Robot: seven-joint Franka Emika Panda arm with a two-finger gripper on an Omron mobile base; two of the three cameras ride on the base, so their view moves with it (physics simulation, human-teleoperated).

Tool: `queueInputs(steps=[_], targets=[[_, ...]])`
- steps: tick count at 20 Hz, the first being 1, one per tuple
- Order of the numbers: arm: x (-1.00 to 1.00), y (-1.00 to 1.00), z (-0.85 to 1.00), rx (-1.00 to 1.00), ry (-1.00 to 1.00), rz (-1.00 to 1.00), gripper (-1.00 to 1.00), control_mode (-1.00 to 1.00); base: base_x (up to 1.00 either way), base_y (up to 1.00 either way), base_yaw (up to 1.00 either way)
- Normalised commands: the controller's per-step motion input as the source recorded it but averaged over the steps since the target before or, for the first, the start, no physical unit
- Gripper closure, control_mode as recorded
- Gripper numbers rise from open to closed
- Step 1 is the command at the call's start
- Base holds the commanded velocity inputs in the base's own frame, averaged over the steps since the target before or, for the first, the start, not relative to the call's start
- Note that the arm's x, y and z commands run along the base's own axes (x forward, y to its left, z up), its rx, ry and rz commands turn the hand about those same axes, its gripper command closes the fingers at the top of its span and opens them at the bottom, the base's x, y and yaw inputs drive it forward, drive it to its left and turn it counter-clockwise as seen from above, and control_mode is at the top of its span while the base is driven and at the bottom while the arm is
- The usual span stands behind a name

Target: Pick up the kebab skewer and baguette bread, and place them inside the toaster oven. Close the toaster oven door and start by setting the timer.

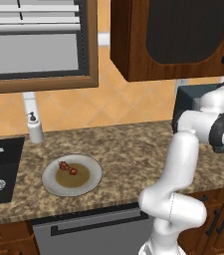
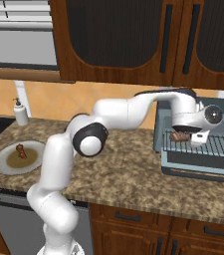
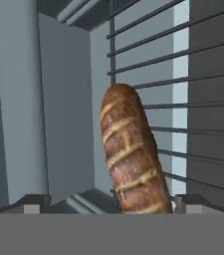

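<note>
The baguette bread (image 3: 131, 154) lies on the wire rack (image 3: 203, 124) inside the toaster oven (image 2: 218, 107), at the rack's left end (image 2: 179, 136). My gripper (image 2: 190, 135) hovers just over the loaf. It is open, and its fingertips (image 3: 34, 204) stand wide on either side of the bread without gripping it. The toaster oven door (image 2: 198, 165) is folded down flat in front. The kebab skewer (image 1: 67, 168), with its dark-red chunks, rests on a grey plate (image 1: 91, 182) on the counter, far left of the oven; it also shows on that plate (image 2: 21, 151) in the right base view.
A white soap dispenser (image 1: 34, 128) stands at the back by the black sink (image 1: 1, 169). Dark wood cabinets (image 2: 133, 40) hang low above the oven. My arm reaches across the speckled counter (image 2: 123, 169) between plate and oven.
</note>
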Motion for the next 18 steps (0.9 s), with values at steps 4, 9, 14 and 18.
queueInputs(steps=[4, 9, 14, 18], targets=[[-1.00, 0.64, -0.08, -0.23, -0.02, 0.02, -1.00, -1.00, 0.00, 0.00, 0.00], [-1.00, 0.99, 0.00, -0.23, 0.00, 0.15, -1.00, -1.00, 0.00, 0.00, 0.00], [-0.84, 1.00, 0.00, -0.21, 0.00, 0.27, -1.00, -1.00, 0.00, 0.00, 0.00], [-0.25, 1.00, 0.09, -0.15, 0.00, 0.28, -1.00, -1.00, 0.00, 0.00, 0.00]])
